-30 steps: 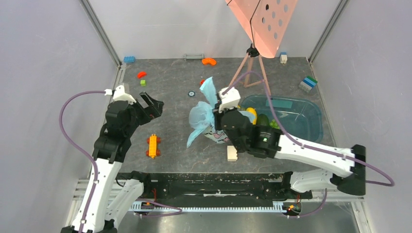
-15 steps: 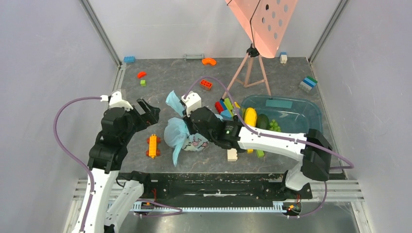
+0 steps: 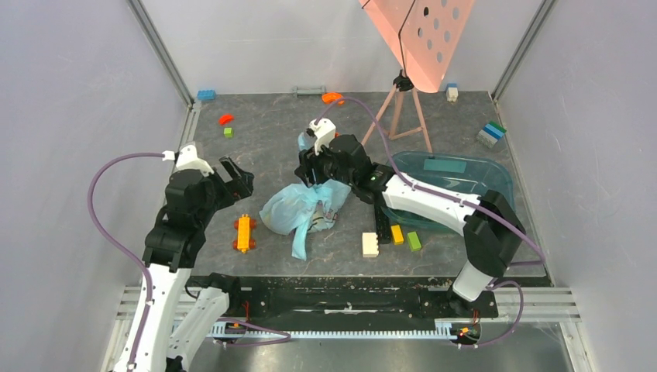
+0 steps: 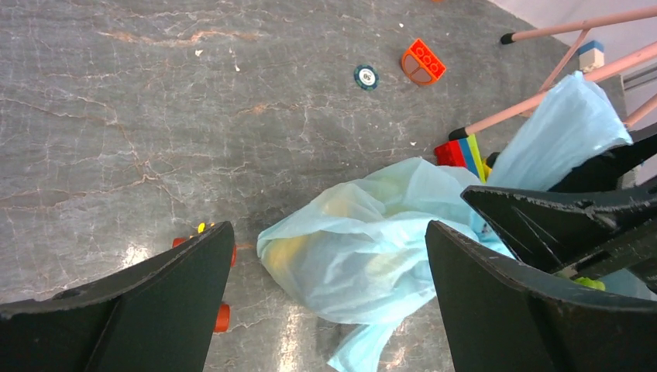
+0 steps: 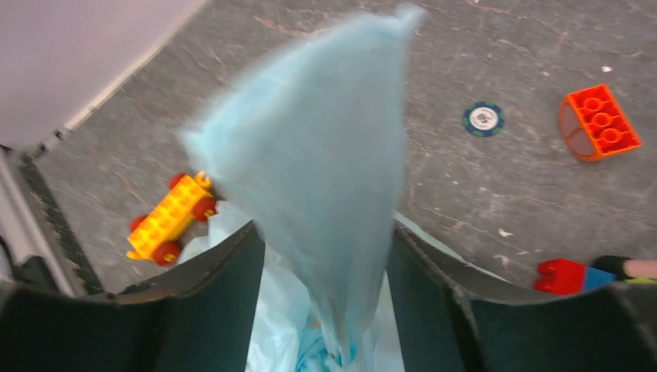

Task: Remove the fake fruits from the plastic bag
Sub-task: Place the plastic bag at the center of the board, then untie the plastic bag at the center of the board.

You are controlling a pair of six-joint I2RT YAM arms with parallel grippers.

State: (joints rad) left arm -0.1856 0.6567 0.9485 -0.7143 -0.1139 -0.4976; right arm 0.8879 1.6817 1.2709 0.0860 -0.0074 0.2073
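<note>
Right wrist: plastic bag (image 5: 310,139) loose between right gripper's opening fingers; left gripper (image 4: 329,232) apart, nearby.

You had a clear lane: bare grey marbled tabletop (image 3: 263,147) lay betw. L gripper (image 3: 240,175) and the crinkly light-blue plastic bag (image 3: 294,213). Yellow toy car w/ orange wheels (image 3: 244,232) sat close by the bag's near-left edge. R gripper (image 5: 324,232), opening at the bag, plus R arm (image 3: 434,205) and pink tripod legs (image 4: 581,23) blocked the right side.
</note>
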